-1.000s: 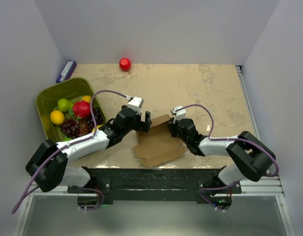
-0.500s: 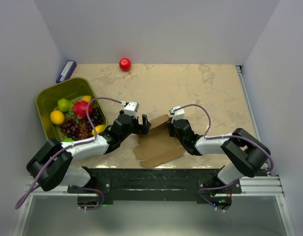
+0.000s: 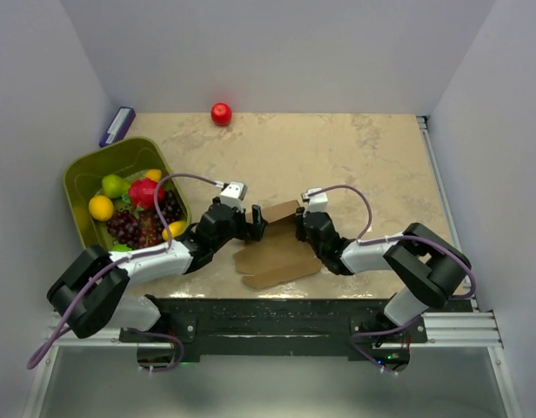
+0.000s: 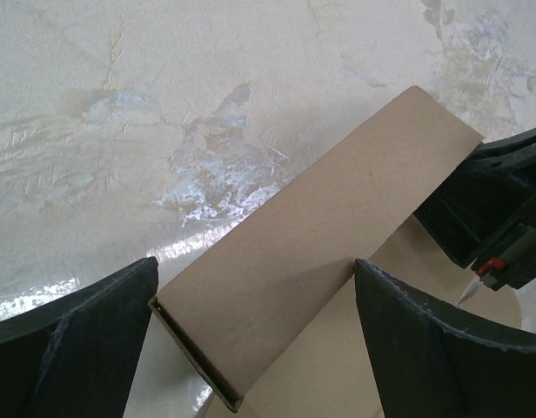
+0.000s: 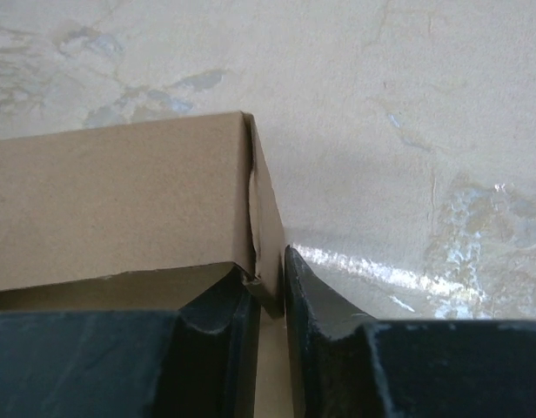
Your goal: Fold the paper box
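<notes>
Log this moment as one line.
paper box: partly folded, one wall raised | left gripper: open, straddling that wall | right gripper: astride its end, grip unclear

We see a beige, marbled worktop [image 3: 372, 165] enclosed by plain white walls. An olive-green bin [image 3: 77, 174] sits against its left edge, holding a green fruit [image 3: 114, 185], a yellow fruit [image 3: 100, 207], a red fruit [image 3: 144, 192], a bunch of dark grapes [image 3: 133, 226] and an orange fruit [image 3: 153, 175] near the bin's far wall. At the far-left corner lies a purple-and-white oblong object [image 3: 117, 125]. A small red ball-like fruit [image 3: 221, 113] rests alone at the far edge.
</notes>
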`<state>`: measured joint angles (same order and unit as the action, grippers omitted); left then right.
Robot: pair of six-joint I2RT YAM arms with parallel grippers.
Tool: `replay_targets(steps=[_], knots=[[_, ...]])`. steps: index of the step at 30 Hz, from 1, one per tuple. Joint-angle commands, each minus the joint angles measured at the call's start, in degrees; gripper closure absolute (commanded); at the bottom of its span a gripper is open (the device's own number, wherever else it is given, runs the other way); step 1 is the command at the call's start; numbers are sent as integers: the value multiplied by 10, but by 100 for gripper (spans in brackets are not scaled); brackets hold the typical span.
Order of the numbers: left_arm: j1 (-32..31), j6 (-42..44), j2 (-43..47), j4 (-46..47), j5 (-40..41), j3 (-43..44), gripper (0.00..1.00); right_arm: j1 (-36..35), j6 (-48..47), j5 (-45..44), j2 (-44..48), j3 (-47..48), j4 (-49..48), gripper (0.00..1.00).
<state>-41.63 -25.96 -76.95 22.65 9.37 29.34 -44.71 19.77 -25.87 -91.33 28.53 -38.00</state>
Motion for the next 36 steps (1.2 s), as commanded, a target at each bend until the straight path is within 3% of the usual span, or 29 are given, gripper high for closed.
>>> replay_targets(steps=[1,7,15,19,23,36], knots=[[1,20,-7,-34,1,16,2,-1,17,4,34,6,58,64],[1,53,-7,-56,12,55,2,-4,23,16,121,0,150,37],[1,95,0,-100,32,105,2,-3,70,33,279,8,313,19],[1,98,12,-103,36,105,1,23,98,68,285,67,361,23],[1,97,25,-112,49,103,1,77,120,133,252,90,333,33],[1,50,89,-166,121,62,2,108,131,162,159,129,279,48]])
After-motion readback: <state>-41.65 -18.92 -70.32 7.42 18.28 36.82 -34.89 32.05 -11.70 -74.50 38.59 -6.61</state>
